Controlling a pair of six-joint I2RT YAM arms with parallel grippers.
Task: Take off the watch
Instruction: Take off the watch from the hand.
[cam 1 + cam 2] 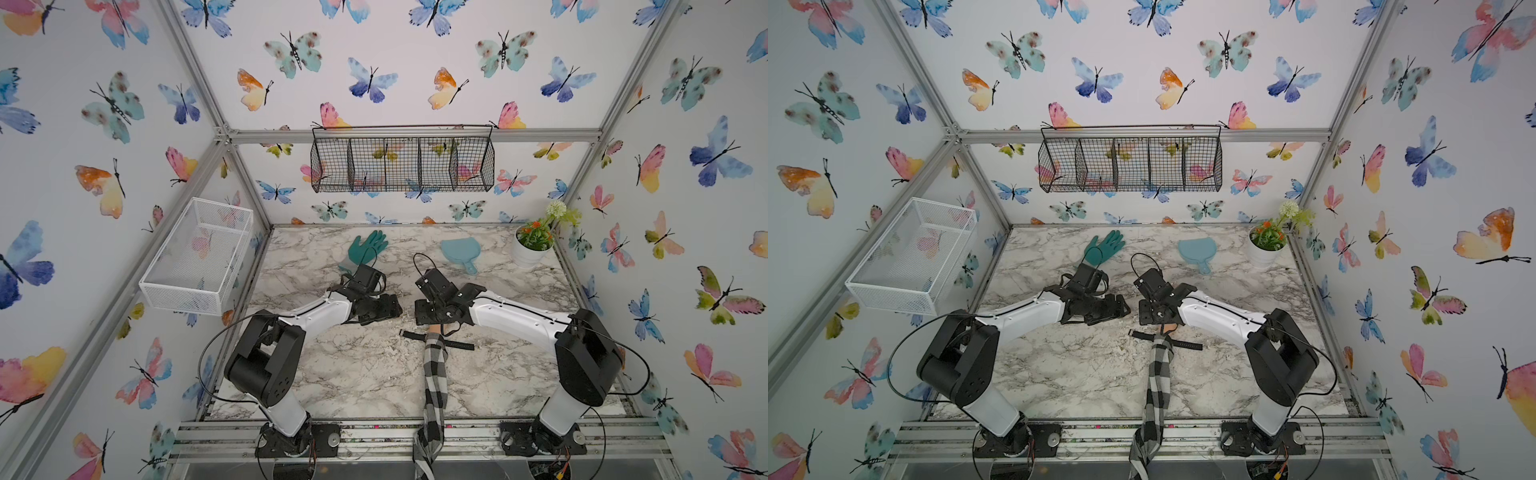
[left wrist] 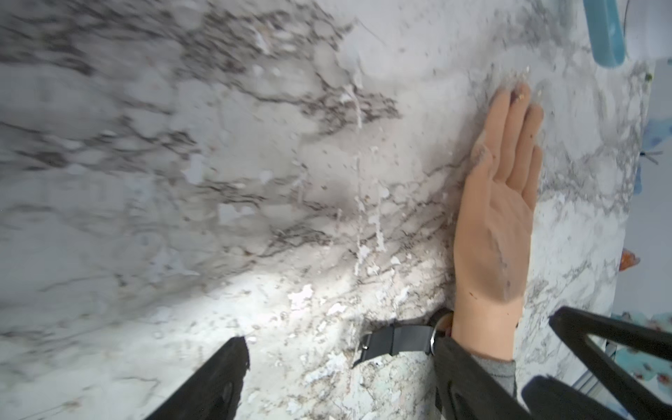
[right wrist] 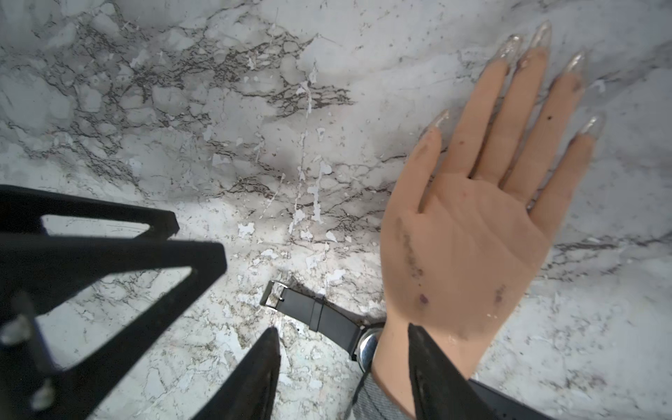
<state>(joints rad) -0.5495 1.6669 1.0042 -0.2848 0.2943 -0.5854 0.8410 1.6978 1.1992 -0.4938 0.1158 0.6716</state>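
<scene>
A mannequin hand (image 3: pixel 469 236) lies palm up on the marble table (image 1: pixel 332 374), its arm in a black-and-white checked sleeve (image 1: pixel 435 374). The watch (image 3: pixel 327 320) sits under the wrist with its black strap unbuckled. The buckle end lies flat on the table, and both strap ends (image 1: pixel 459 344) show in both top views. My right gripper (image 3: pixel 342 329) is open just above the wrist, one finger over the wrist and the other over bare table. My left gripper (image 2: pixel 342 342) stands open beside it, with the buckle end (image 2: pixel 367 347) between its fingers. Neither holds anything.
A teal glove (image 1: pixel 368 247), a teal dustpan (image 1: pixel 459 251) and a white flower pot (image 1: pixel 532 249) lie along the back of the table. A white mesh basket (image 1: pixel 199 257) hangs on the left wall and a black wire basket (image 1: pixel 403 164) on the back wall.
</scene>
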